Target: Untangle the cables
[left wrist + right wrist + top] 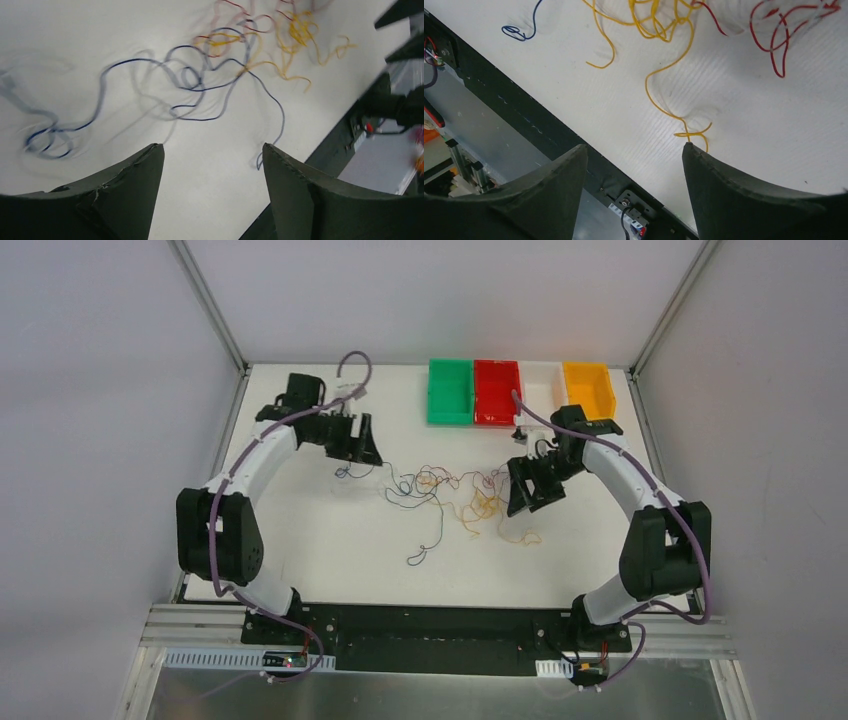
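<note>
Cables [455,490] in orange, red and dark blue, strewn loose and overlapping across the middle of the bench [330,560]. Left pincer [364,456] at ten o'clock of them, spread wide, pinching nothing, hanging above blue strands. Right pincer [528,500] at three o'clock, likewise spread and empty. Orange loop just beside one fingertip [704,165], contact unclear.
</note>
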You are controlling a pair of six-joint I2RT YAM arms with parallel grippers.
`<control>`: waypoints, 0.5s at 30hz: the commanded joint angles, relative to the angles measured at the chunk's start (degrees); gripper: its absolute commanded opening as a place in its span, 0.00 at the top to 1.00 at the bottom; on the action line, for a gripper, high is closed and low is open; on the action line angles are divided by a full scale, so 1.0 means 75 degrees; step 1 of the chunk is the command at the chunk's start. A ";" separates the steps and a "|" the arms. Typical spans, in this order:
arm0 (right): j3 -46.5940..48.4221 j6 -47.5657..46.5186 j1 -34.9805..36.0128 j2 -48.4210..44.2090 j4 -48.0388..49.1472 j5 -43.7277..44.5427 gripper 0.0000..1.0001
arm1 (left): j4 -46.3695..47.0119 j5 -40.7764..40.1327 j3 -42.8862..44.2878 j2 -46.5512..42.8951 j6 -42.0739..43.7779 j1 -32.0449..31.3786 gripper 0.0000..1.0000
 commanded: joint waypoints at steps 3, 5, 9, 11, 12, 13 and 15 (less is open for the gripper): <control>0.0134 0.0239 -0.0745 0.0327 -0.1010 -0.0042 0.34 | 0.2337 0.0763 -0.0514 -0.0058 0.0125 -0.2432 0.26; 0.0015 -0.0034 -0.0814 0.0369 -0.1214 0.0343 0.34 | 0.2942 0.0559 -0.0163 0.0635 -0.0624 -0.3081 0.26; -0.0399 -0.0805 -0.0815 0.0199 -0.1091 0.0831 0.33 | 0.4078 0.0326 0.0558 0.2123 -0.2430 -0.3978 0.26; -0.0611 -0.0772 -0.0790 0.0106 -0.0688 0.0789 0.31 | 0.4442 0.0113 0.0862 0.2664 -0.2967 -0.4353 0.25; -0.0711 -0.0695 -0.0720 0.0100 -0.0529 0.0770 0.30 | 0.4517 -0.0042 0.0982 0.2877 -0.3145 -0.4491 0.25; -0.0780 -0.0610 -0.0635 0.0103 -0.0381 0.0762 0.30 | 0.4568 -0.0186 0.1098 0.3091 -0.3293 -0.4592 0.25; -0.0993 -0.0482 -0.0434 0.0095 -0.0011 0.0770 0.30 | 0.4604 -0.0361 0.1316 0.3477 -0.3526 -0.4759 0.24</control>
